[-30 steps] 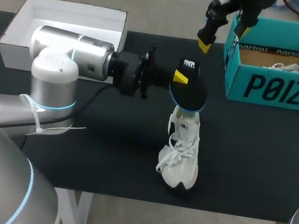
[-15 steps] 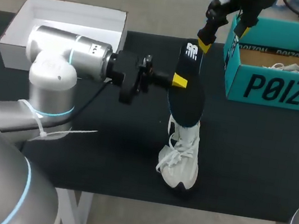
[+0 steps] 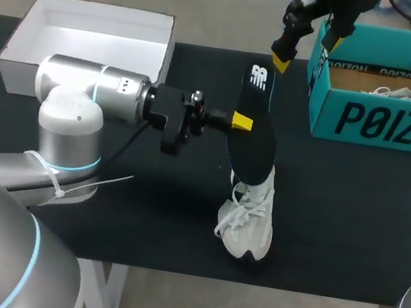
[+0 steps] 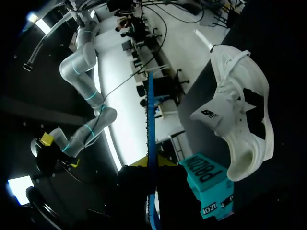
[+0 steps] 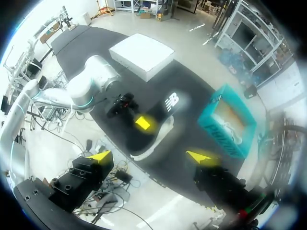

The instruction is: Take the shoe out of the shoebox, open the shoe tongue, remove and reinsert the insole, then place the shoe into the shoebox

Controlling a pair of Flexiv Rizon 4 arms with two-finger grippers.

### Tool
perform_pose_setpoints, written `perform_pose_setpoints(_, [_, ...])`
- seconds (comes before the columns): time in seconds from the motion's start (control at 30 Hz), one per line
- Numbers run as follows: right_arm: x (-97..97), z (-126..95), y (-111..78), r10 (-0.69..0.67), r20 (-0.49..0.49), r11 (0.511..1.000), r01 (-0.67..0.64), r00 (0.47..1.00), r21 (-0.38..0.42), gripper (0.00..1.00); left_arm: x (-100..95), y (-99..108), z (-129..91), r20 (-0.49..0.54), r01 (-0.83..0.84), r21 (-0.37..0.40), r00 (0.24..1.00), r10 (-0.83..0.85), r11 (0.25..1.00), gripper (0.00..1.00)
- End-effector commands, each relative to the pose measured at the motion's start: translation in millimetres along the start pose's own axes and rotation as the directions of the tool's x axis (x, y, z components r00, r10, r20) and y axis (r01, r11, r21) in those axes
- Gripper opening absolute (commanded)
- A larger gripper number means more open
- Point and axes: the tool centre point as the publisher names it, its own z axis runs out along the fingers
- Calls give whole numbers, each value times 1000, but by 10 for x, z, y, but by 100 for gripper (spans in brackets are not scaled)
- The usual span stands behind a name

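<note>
Left of the shoe (image 3: pixel 249 212), a white lid (image 3: pixel 93 27) is lying open side up at the far edge of the table (image 3: pixel 351 224). Nearer the shoe, the left gripper (image 3: pixel 242 121) is coming in sideways and pinching the dark insole (image 3: pixel 255 127) between its fingers, holding it on edge above the shoe's heel. The shoe itself is sitting on the table with its toe towards the near edge.

Beyond the shoe and a little to its right, the right gripper (image 3: pixel 305 51) is hanging with its fingers spread wide and nothing between them. Further right of the shoe, the teal box (image 3: pixel 383 120) is standing open.

Judging by this, the shoe is out of the box and the insole is at least mostly out of the shoe. Seating the insole again and boxing the shoe are left to do.

The insole's lower end is covering the shoe's opening, so I cannot tell whether it is already entering or hanging clear. The tongue is hidden behind it too. Something white with laces (image 3: pixel 391 92) is lying in the box, too cut off to make out.
</note>
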Motion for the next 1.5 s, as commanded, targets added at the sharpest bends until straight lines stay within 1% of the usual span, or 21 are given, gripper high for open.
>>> perform_pose_setpoints(0.03, [2,0,11,1,0,1000,-1,1000,3,100,-17,161,-48,-24,-6,24,1000,7,1000,0])
perform_pose_setpoints(0.07, [2,0,11,1,0,1000,-1,1000,3,100,-35,189,-61,-26,-6,14,1000,7,1000,0])
perform_pose_setpoints(0.73, [2,0,11,1,0,1000,-1,1000,3,100,-35,189,-61,-26,-6,14,1000,7,1000,0])
perform_pose_setpoints(0.8, [-64,49,-3,21,-74,999,-23,997,-23,100,-35,189,-61,-26,-6,14,1000,7,1000,0])
perform_pose_setpoints(0.9, [-185,197,-122,53,-221,997,-64,974,-43,100,-35,189,-61,-26,-6,14,1000,7,1000,0])
perform_pose_setpoints(0.93, [-233,260,-177,60,-279,996,-76,959,-48,100,-35,189,-61,-26,-6,14,1000,7,1000,0])
perform_pose_setpoints(1.0, [-326,402,-308,83,-404,992,-114,911,-54,100,-35,189,-61,-26,-6,14,1000,7,1000,0])
perform_pose_setpoints(1.03, [-363,467,-381,81,-461,989,-129,883,-74,100,-35,189,-61,-26,-6,14,1000,7,1000,0])
perform_pose_setpoints(1.07, [-386,522,-451,77,-496,987,-136,865,-85,100,-35,189,-61,-26,-6,14,1000,7,1000,0])
perform_pose_setpoints(1.13, [-409,629,-591,86,-522,986,-149,849,-80,100,-35,189,-61,-26,-6,14,1000,7,1000,0])
perform_pose_setpoints(1.2, [-410,698,-705,84,-557,982,-164,827,-97,100,-35,189,-61,-26,-6,14,1000,7,1000,0])
perform_pose_setpoints(1.23, [-419,739,-750,91,-552,981,-170,829,-92,100,-35,189,-61,-26,-6,14,1000,7,1000,0])
perform_pose_setpoints(1.27, [-409,768,-786,82,-554,981,-166,828,-103,100,-35,189,-61,-26,-6,14,1000,7,1000,0])
perform_pose_setpoints(1.33, [-400,833,-844,83,-572,977,-181,816,-115,100,-35,189,-61,-26,-6,14,1000,7,1000,0])
perform_pose_setpoints(1.37, [-387,873,-866,68,-587,974,-180,807,-135,100,-35,189,-61,-26,-6,14,1000,7,1000,0])
perform_pose_setpoints(1.5, [-352,945,-860,27,-611,967,-176,791,-184,100,-35,189,-61,-26,-6,14,1000,7,1000,0])
